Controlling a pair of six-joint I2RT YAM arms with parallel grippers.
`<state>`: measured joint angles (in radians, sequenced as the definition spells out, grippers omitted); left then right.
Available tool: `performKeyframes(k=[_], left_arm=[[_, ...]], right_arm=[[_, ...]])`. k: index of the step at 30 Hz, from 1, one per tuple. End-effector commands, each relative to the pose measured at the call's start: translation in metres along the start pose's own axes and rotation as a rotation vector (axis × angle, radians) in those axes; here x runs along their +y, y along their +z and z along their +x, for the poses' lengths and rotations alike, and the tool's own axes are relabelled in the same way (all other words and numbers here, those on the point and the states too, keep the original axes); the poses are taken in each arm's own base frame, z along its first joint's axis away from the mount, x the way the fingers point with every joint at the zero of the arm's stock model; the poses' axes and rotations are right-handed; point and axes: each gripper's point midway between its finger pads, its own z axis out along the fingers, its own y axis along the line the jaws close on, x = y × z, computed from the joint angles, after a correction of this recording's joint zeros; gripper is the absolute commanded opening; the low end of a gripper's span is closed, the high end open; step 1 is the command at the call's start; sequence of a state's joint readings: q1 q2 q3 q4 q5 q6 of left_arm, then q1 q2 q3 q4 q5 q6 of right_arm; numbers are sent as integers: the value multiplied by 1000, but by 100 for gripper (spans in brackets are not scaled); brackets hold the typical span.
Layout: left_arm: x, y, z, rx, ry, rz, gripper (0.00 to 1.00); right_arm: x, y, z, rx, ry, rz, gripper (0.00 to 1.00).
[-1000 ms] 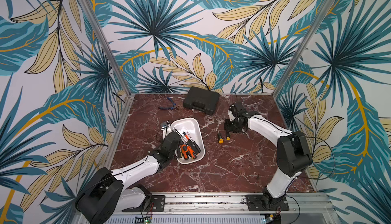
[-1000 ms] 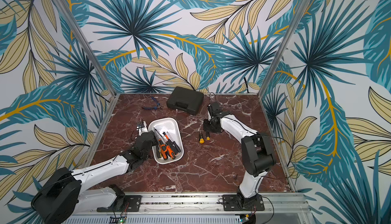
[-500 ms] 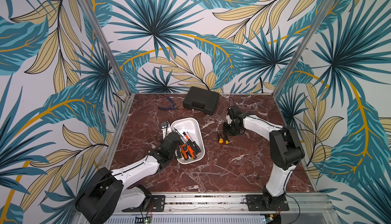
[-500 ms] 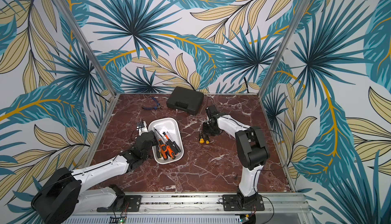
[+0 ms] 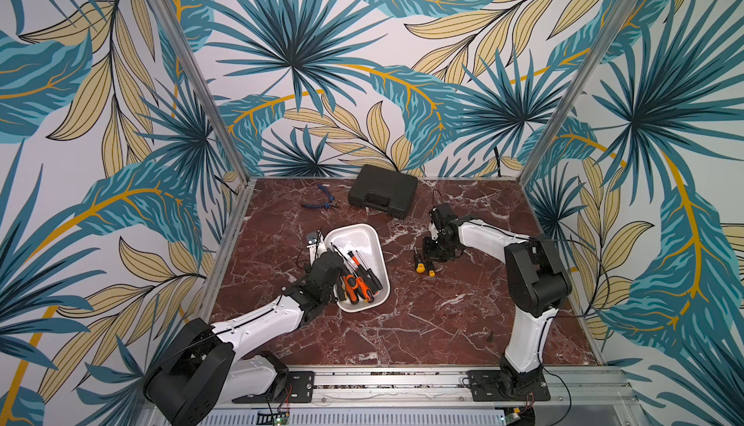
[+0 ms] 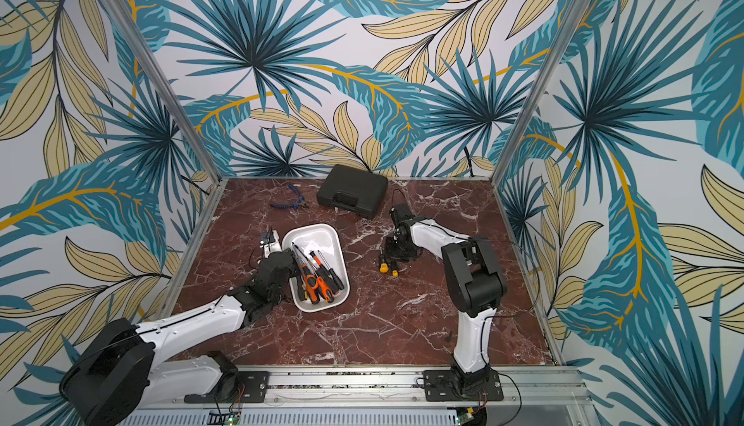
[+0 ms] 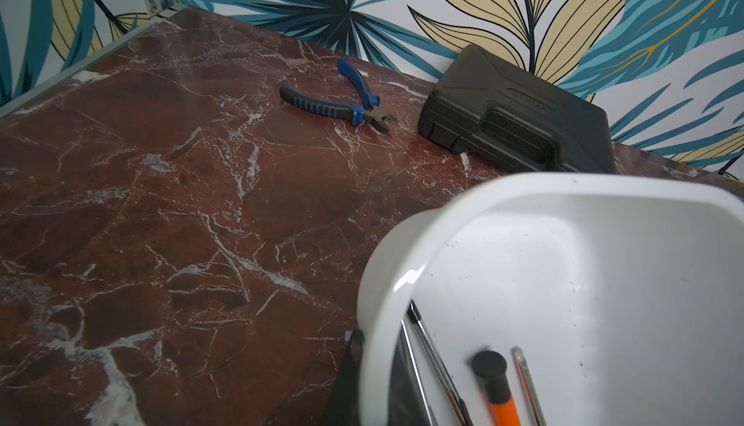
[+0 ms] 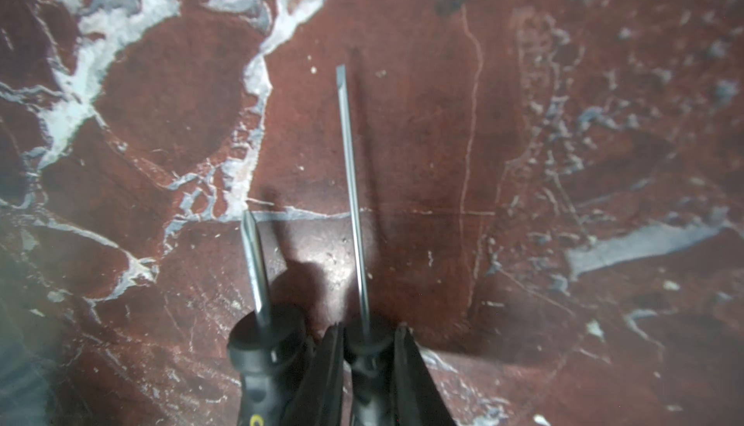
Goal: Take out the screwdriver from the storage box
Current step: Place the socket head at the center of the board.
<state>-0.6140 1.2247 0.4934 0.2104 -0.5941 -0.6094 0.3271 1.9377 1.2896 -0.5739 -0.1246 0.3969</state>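
While left hand (image 7: 374,367) pinches smooth storage box (image 5: 356,238), right hand (image 8: 368,335) clamps screwdriver (image 8: 352,186) — slim (steel-shafted).

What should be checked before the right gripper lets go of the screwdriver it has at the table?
1. Slotted screwdriver out of the storage box: ok, it is at the marble table, in the right gripper.
2. Right gripper's hold: ok, its fingers flank the handle closely.
3. Screwdriver resting on the table: cannot tell.
4. Room to open: probably not ok, the Phillips screwdriver has its handle close beside one finger.
5. Left gripper steadying the box: ok, shut on its rim.
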Motion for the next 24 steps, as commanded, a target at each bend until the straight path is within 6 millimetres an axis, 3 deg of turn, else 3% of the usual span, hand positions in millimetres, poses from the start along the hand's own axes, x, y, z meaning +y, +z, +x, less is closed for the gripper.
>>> performKeyframes(k=[1, 7, 15, 20, 24], left_arm=[[-13, -7, -30, -83, -62, 43, 0], [-14, -7, -31, -87, -61, 43, 0], [-15, -7, -33, -95, -62, 43, 0], [-15, -7, -35, -101, -63, 44, 0], [-15, -7, -36, -105, -65, 42, 0]], right_arm=[[-4, 5, 3, 11, 6, 19, 24], [-1, -8, -6, -14, -4, 21, 32], [6, -39, -21, -71, -26, 18, 38], [8, -73, -31, -135, -56, 31, 38], [23, -110, -36, -225, -148, 8, 38]])
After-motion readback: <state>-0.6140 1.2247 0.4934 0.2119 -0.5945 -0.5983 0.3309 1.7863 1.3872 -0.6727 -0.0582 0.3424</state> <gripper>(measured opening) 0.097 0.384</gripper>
